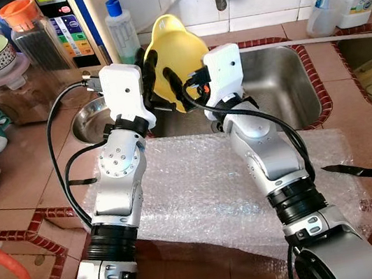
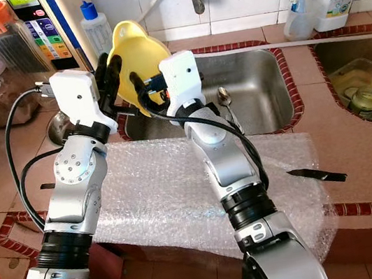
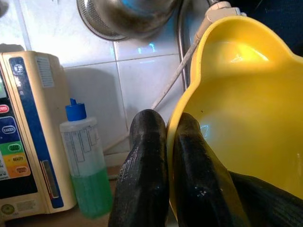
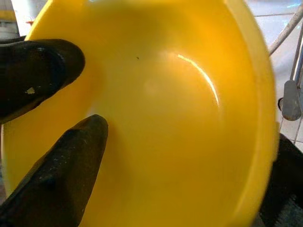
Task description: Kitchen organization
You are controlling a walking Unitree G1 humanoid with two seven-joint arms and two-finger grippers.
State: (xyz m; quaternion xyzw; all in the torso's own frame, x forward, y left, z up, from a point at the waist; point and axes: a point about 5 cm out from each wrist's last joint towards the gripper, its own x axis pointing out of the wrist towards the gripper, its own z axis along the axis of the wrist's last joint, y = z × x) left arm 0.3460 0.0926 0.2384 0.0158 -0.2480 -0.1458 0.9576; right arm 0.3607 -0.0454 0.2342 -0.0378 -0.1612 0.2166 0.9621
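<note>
Tilting up on its edge, the yellow bowl (image 1: 175, 49) is being held in the air above the near left corner of the steel sink (image 1: 273, 87), its hollow facing the robot. The left gripper (image 3: 165, 156) is pinching the bowl's left rim, one finger lying outside the wall and the other inside it, the two pressed close with only the rim between them. The right gripper (image 4: 52, 99) is reaching into the hollow with its fingers spread apart, the fingertips (image 4: 83, 142) resting against the inner wall without closing on anything.

A sheet of bubble wrap (image 1: 200, 187) is lying on the tiled counter (image 1: 28, 171) along the sink's near edge, under both arms. A spoon (image 2: 225, 101) is lying inside the sink. A steel dish (image 1: 91, 119) is sitting on the counter just left of the sink, partly behind the left arm. A bottle of green liquid with a blue cap (image 1: 120, 29) is standing at the counter's back edge beside a tall appliance (image 3: 23, 137), and jars are crowding the back left corner. A dark knife-like piece (image 1: 350, 170) is lying near the counter's front edge on the right.
</note>
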